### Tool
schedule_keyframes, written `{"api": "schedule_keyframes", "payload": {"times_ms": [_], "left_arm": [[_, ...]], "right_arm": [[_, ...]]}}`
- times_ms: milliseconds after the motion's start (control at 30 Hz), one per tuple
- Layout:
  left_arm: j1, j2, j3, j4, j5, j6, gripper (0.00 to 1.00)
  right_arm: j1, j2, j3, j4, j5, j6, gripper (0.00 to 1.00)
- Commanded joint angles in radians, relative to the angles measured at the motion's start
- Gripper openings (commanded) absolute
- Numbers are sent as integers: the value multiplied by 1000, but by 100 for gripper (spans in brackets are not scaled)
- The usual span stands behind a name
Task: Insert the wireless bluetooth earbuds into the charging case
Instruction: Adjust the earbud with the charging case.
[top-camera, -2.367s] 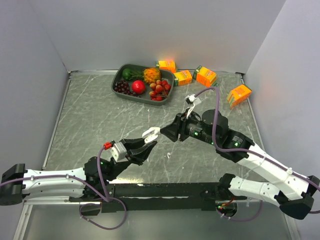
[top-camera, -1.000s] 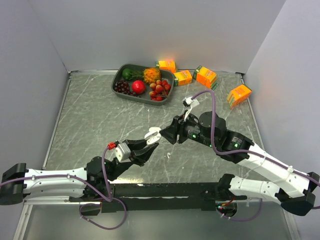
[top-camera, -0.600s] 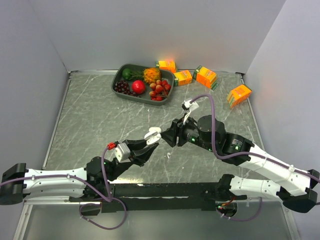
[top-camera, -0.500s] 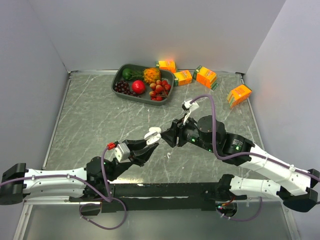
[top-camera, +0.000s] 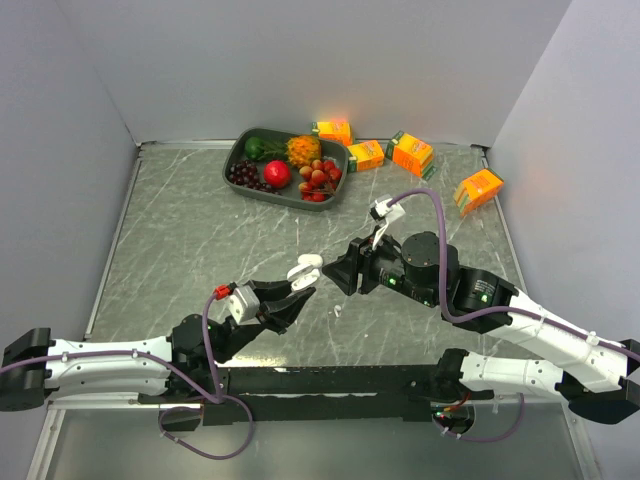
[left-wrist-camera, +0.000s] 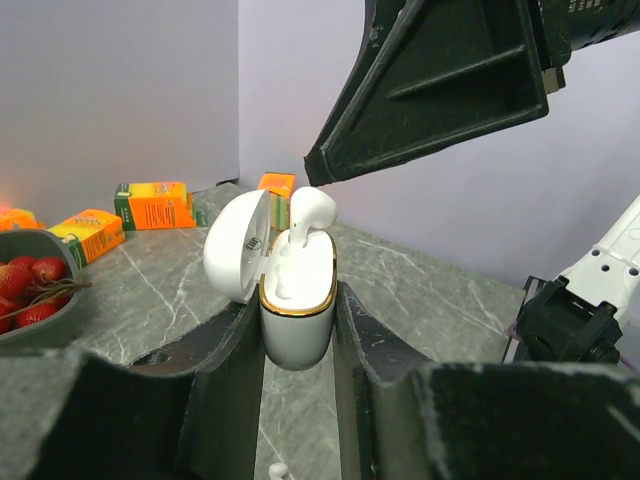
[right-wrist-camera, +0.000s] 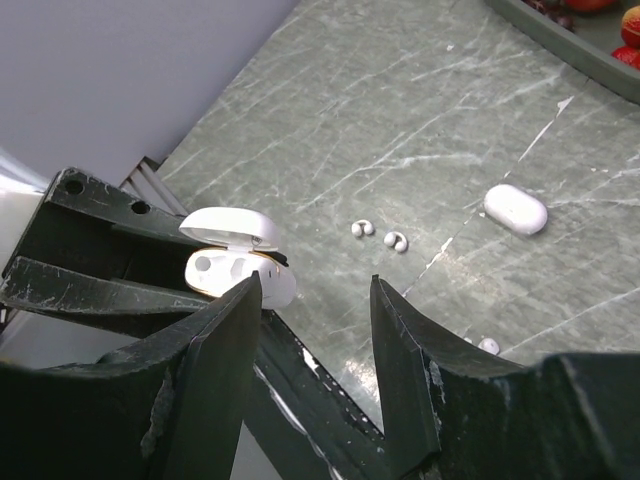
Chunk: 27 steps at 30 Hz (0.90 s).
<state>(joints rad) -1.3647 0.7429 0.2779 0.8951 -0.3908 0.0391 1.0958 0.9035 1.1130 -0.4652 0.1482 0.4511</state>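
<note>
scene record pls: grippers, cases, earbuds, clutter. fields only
left gripper: shut on charging case, upright, lid open
right gripper: open, empty, close by that case
earbud in case: one, top standing above the rim
loose earbuds: two side by side on the table; third small white piece apart from them
second case: closed, lying on the table
clutter: fruit tray, orange cartons at the far edge

The charging case (left-wrist-camera: 297, 320) is glossy white plastic with a shiny gold rim. The table (top-camera: 200, 240) looks like smooth veined stone. The left gripper (left-wrist-camera: 296, 312) is matt, grainy black plastic.
</note>
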Motion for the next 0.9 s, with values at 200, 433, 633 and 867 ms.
{"api": "schedule_keyframes", "payload": {"times_ms": [200, 433, 633, 867], "left_arm": [[-2, -16, 1, 22, -11, -11, 1], [-2, -27, -5, 18, -11, -19, 1], [-2, -25, -3, 16, -10, -19, 1], [-4, -20, -2, 21, -10, -19, 1]], "right_arm": [[10, 14, 45, 5, 4, 0, 55], [10, 3, 41, -13, 31, 0, 56], [10, 29, 42, -13, 2, 0, 55], [27, 52, 59, -6, -22, -2, 55]]}}
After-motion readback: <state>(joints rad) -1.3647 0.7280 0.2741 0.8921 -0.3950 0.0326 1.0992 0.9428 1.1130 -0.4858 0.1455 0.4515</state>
